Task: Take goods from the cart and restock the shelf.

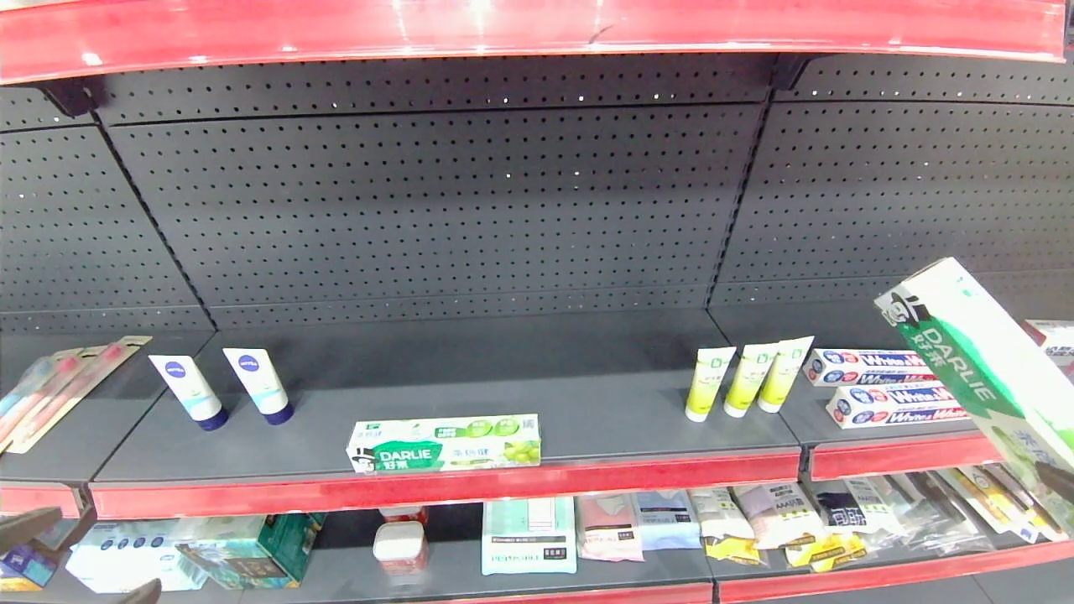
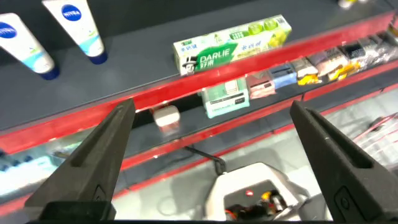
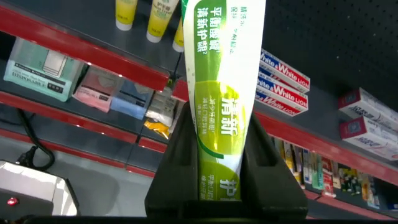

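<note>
My right gripper (image 3: 222, 140) is shut on one end of a green-and-white toothpaste box (image 3: 221, 68). That box (image 1: 977, 361) hangs tilted at the far right, in front of the grey shelf (image 1: 537, 369) and above its red front edge. A second box of the same kind (image 1: 445, 443) lies flat near the shelf's front edge, left of centre, and shows too in the left wrist view (image 2: 231, 45). My left gripper (image 2: 212, 109) is open and holds nothing, low down in front of the shelves, below and left of the lying box.
Two white-and-blue tubes (image 1: 222, 387) stand left on the shelf, three yellow-green tubes (image 1: 747, 379) right of centre, and white-and-blue toothpaste boxes (image 1: 889, 390) beyond them. Toothbrush packs (image 1: 59, 386) lie far left. Free room spans the shelf's middle. The lower shelf (image 1: 529, 537) holds packets.
</note>
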Available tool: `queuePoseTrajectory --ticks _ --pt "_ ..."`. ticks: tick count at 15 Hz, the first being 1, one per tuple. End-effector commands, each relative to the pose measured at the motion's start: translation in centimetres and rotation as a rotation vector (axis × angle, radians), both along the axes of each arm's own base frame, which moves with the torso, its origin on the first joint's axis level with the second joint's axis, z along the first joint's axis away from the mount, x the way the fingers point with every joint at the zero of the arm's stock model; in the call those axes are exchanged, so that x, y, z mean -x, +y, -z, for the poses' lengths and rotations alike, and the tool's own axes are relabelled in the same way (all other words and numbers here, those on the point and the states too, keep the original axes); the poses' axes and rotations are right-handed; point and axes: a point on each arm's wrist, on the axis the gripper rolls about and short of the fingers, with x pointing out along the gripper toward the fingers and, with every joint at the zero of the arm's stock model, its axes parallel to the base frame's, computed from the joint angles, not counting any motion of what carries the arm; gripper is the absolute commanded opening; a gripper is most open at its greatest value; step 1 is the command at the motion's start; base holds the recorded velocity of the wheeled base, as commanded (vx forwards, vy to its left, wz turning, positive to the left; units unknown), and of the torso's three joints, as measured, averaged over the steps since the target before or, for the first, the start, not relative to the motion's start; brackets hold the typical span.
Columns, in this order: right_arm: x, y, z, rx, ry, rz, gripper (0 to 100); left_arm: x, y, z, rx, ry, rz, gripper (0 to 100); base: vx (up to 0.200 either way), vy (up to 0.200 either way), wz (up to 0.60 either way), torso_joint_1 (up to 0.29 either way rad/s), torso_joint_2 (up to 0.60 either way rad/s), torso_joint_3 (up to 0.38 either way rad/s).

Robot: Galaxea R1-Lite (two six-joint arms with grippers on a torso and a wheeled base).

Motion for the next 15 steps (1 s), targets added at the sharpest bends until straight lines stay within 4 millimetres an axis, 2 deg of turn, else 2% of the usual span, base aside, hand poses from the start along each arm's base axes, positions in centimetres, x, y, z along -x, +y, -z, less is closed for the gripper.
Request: queuePoseTrajectory --ticks 1,4,7,15 --pt "-0.1 0.3 -0.4 0.005 -0.009 -0.049 0 3.5 1.2 2.4 -0.008 -0.133 0.020 100 0.000 0.000 0.00 0.000 0.00 0.000" --pt "-0.5 0.9 -0.9 0.008 -0.010 -0.116 0 4.8 1.7 3.9 -0.025 -0.142 0.013 100 0.000 0.000 0.00 0.000 0.00 0.000" --pt "-0.8 1.1 -1.4 0.006 -0.018 -0.134 0 5.4 2.0 4.4 -0.020 -0.160 0.009 100 0.000 0.000 0.00 0.000 0.00 0.000" --pt "-0.6 1.1 -1.1 0.004 -0.011 -0.135 0 5.9 2.2 5.4 -0.035 -0.187 -0.009 100 0.000 0.000 0.00 0.000 0.00 0.000"
